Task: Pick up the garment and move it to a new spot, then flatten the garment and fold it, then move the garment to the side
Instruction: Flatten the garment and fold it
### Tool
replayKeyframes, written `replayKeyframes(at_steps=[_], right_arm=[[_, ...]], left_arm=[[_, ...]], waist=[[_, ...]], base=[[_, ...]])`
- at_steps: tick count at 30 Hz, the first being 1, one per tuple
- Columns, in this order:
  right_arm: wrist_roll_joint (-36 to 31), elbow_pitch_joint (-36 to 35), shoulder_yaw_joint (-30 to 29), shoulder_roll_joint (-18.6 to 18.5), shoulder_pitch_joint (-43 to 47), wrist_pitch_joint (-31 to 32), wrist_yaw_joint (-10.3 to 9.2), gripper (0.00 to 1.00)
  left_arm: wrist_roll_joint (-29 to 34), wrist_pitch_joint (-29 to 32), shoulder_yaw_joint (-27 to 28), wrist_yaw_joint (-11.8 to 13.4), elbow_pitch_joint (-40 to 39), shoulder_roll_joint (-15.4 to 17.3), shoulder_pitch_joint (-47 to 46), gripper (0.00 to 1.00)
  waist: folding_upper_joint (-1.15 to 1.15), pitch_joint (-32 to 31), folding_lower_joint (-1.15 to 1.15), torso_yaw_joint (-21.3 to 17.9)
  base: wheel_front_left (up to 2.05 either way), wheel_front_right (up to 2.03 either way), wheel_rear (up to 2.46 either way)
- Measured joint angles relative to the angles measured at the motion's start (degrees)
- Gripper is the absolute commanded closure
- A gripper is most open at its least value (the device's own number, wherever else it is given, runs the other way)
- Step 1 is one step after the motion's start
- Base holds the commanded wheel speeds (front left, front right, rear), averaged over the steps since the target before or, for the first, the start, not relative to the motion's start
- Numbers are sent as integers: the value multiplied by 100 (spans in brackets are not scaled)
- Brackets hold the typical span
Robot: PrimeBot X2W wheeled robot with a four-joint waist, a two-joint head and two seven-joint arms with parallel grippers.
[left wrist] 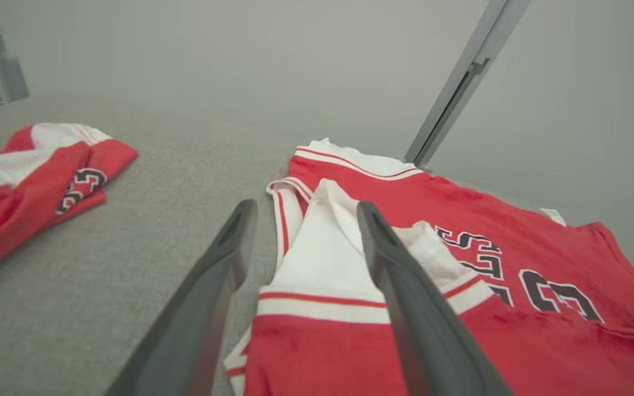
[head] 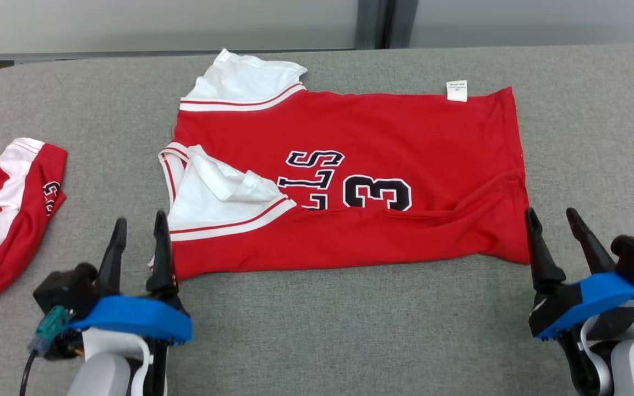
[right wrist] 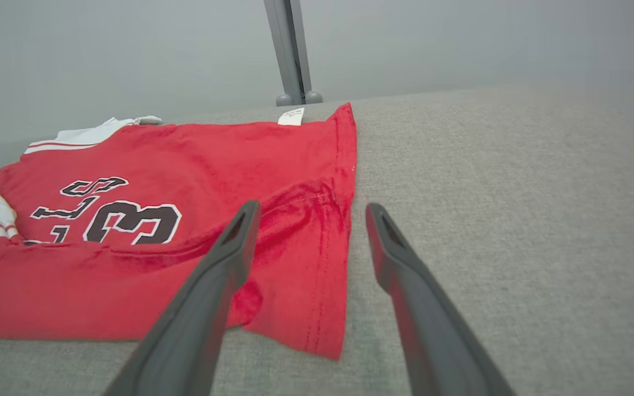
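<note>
Head view shows left gripper (head: pixel 141 217) and right gripper (head: pixel 550 212) spread empty at the near corners of the red-and-white numbered jersey (head: pixel 383 132) lying on the grey fabric table (head: pixel 350 324), so we should pinch both corners evenly before folding.

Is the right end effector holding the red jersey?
No, the right end effector is open, its fingers spread apart beside the jersey's hem with no cloth pinched.

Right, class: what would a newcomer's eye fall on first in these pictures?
The red jersey with number 3, lying across the middle of the grey surface. The left gripper and right gripper, both open at its near corners. A second red garment sits bunched at far left.
</note>
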Motion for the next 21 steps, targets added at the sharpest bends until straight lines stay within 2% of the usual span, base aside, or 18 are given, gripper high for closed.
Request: replayKeyframes(at_steps=[4,8,15,16,17,19,21], right_arm=[[-127,-372,0,-1,417,138,0,0],[-105,-524,56,0,603,274,1,0],[-70,-339,90,0,574,417,0,0],[-114,-265,79,0,532,432,0,0],[-136,-186,57,-1,488,435,0,0],[-110,16,51,-1,397,450,0,0],[-110,199,59,-1,293,441,0,0]], left_arm=[[-349,624,141,226,-218,60,645,0],[-689,1219,220,348,-247,92,914,0],[-1104,1605,334,390,-171,-22,888,0],[-1123,1635,335,383,-121,-24,848,13],[-1124,1635,338,381,-83,-16,816,48],[-1185,1651,342,321,-20,-22,736,69],[-1229,1649,343,279,45,-71,669,99]], waist=[[0,-97,-1,-7],[0,-125,-1,-29],[0,-34,-1,-94],[0,-15,0,-105],[0,7,0,-114],[0,47,0,-126],[0,77,0,-132]], base=[[0,0,0],[0,0,0],[0,0,0],[0,0,0],[0,0,0],[0,0,0],[0,0,0]])
